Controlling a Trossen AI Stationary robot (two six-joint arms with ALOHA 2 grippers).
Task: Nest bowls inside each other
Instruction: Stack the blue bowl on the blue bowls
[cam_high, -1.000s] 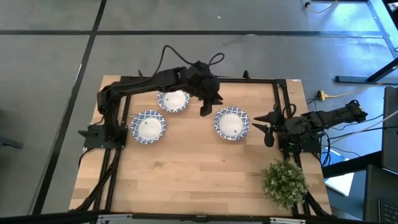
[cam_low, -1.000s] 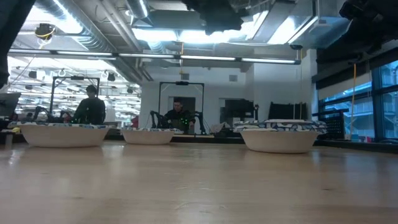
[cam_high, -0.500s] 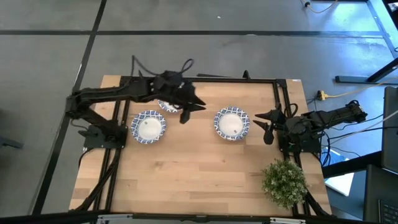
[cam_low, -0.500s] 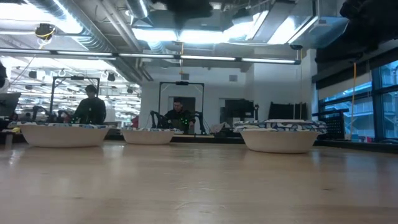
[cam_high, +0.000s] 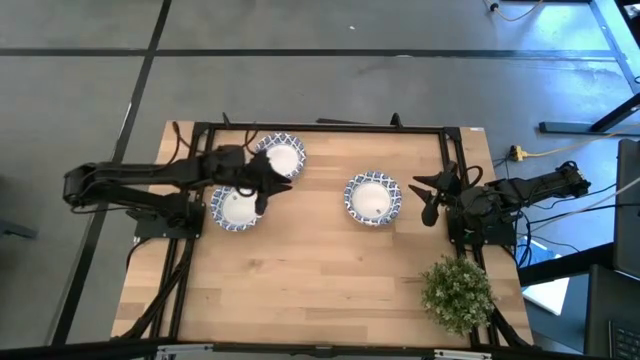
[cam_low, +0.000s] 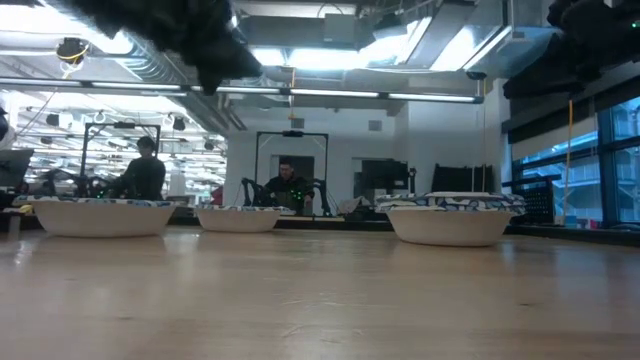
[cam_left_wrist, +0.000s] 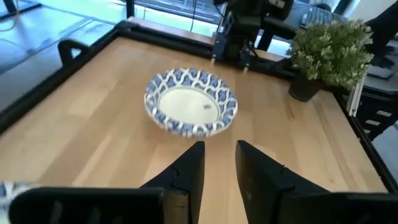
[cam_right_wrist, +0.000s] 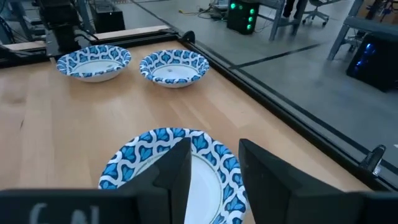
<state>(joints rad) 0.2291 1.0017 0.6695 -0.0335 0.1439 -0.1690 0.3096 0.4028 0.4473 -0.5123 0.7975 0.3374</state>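
Three bowl spots are showing on the table (cam_high: 320, 270): the left gripper (cam_high: 262, 193), fingers narrowly apart and carrying nothing, is swinging back from the right bowl (cam_high: 372, 198) toward the left bowl (cam_high: 238, 205) beneath it, far bowl (cam_high: 279, 157) just beyond; right gripper (cam_high: 430, 205) is waiting, slightly parted, just beside the right bowl; nesting seems unfinished

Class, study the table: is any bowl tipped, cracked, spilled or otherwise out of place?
Nothing stands out. Three bowl spots sit upright on the table: one bowl below the left claw, another bowl behind it, and a third bowl near the right claw. The plant stands upright too.
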